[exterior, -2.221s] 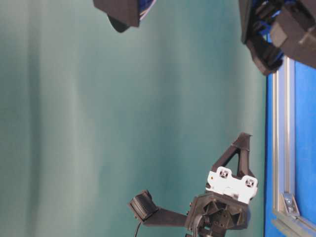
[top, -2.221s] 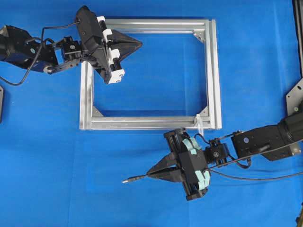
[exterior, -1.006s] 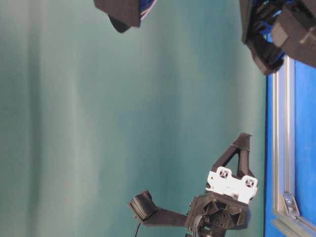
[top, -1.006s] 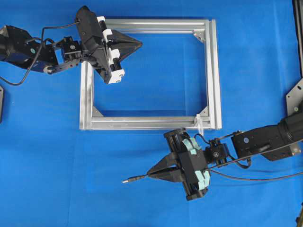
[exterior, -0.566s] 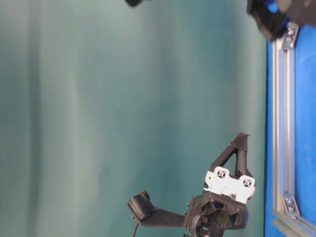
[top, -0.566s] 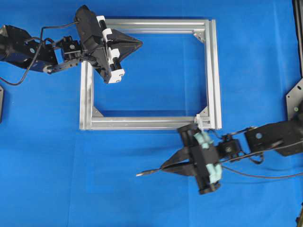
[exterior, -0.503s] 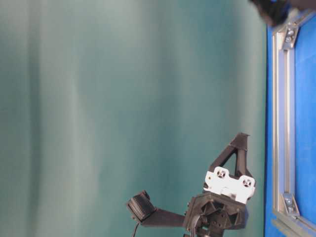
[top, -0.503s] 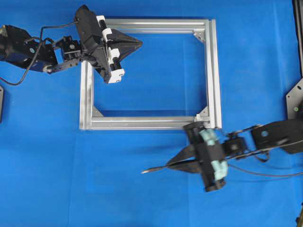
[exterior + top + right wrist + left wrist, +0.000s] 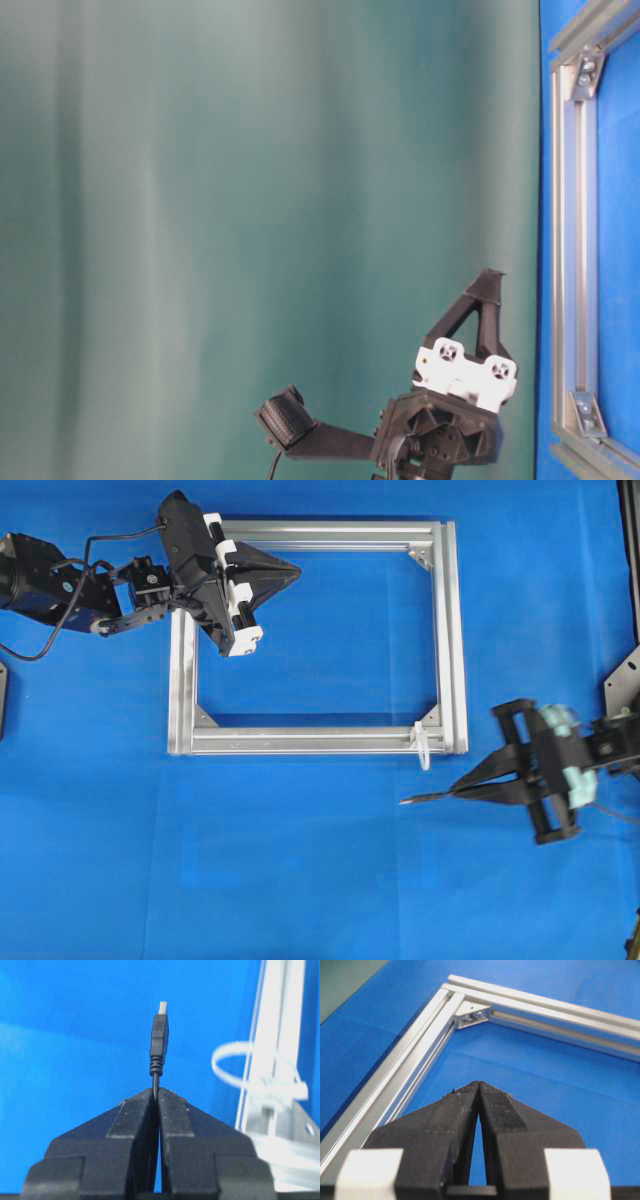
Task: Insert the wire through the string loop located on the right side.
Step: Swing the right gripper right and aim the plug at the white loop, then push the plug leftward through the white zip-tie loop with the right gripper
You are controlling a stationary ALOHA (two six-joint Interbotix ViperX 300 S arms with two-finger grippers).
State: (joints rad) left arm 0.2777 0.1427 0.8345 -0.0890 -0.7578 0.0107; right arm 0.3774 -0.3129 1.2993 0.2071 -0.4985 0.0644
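Note:
The wire's plug [image 9: 415, 799] pokes out to the left of my right gripper [image 9: 455, 790], which is shut on the thin black wire just behind it. In the right wrist view the plug [image 9: 159, 1035] stands straight ahead of the shut fingertips [image 9: 156, 1091], with the white string loop [image 9: 232, 1045] to its right and apart from it. From overhead the string loop [image 9: 423, 745] hangs off the frame's lower right corner, above and slightly right of the plug tip. My left gripper [image 9: 298, 572] is shut on nothing over the frame's upper left, its tips [image 9: 479, 1082] touching.
The silver aluminium frame [image 9: 455, 630] lies flat on the blue mat; its rail [image 9: 270, 1020] runs just right of the loop. A frame corner [image 9: 470, 1014] lies ahead of the left gripper. The left gripper [image 9: 488, 290] alone shows at table level, beside the frame [image 9: 570, 200].
My right gripper has swung right and slightly up with the wire, from under the frame's bottom rail to beyond its lower right corner. It has left the table-level view. The left arm stayed put.

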